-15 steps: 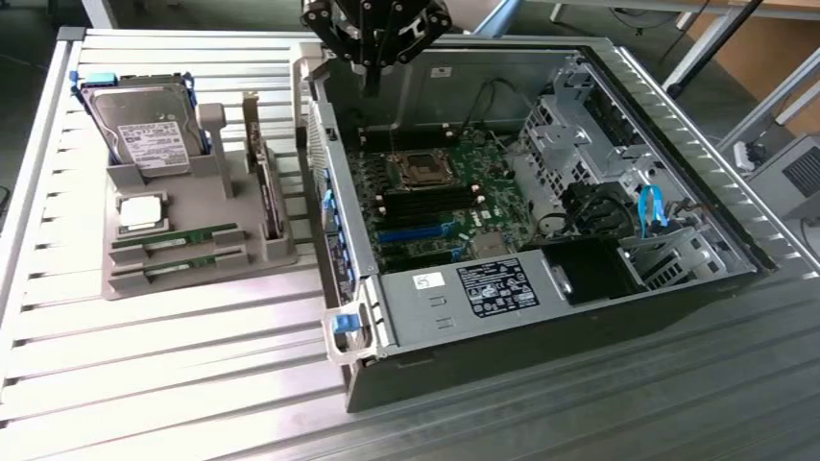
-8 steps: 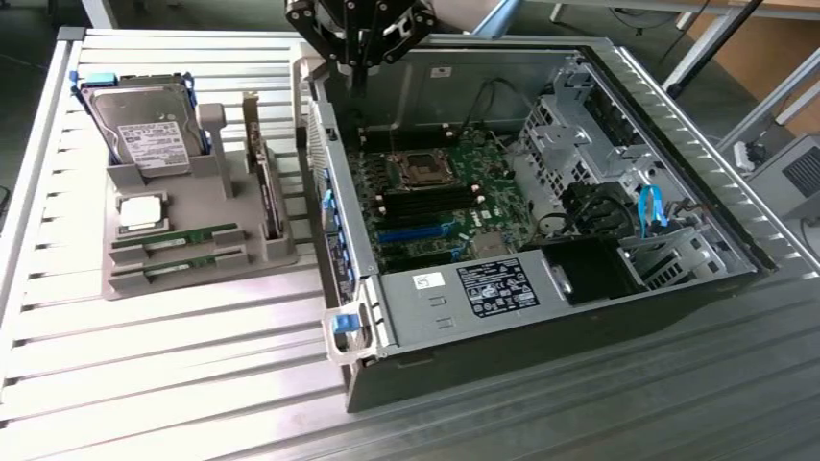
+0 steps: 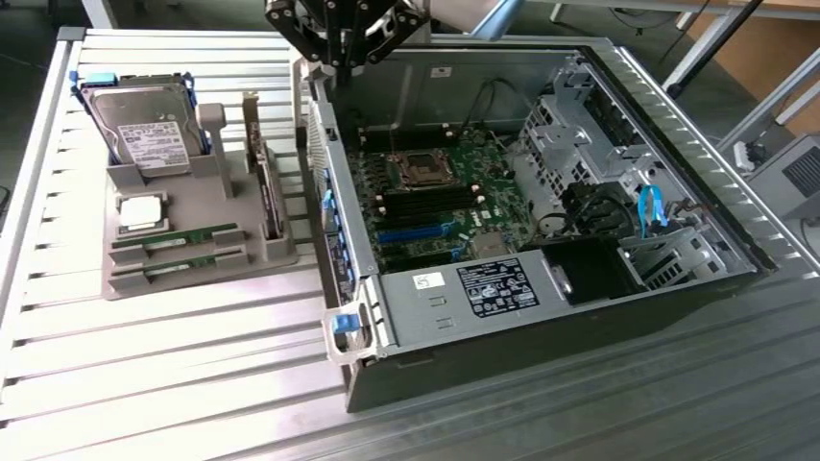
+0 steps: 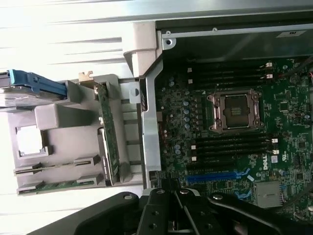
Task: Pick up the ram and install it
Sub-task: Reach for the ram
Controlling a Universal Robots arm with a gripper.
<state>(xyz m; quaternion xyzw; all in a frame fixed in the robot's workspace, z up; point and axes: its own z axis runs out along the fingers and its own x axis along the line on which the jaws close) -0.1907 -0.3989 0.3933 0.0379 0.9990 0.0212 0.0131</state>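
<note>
Above the open computer case (image 3: 384,370) edge, the gripper (image 3: 342,60) hangs with jaws pressed together, holding nothing; the ram (image 3: 176,237) lies well apart, slotted in the grey holder (image 3: 180,192).

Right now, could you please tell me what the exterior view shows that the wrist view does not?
The exterior view adds the power supply with its label, the drive cage and a blue cable. The wrist view adds the Dell lettering on the motherboard. Both share the gripper by the computer case, the grey holder with two ram sticks lying in it, the processor chip and the empty processor socket.
</note>
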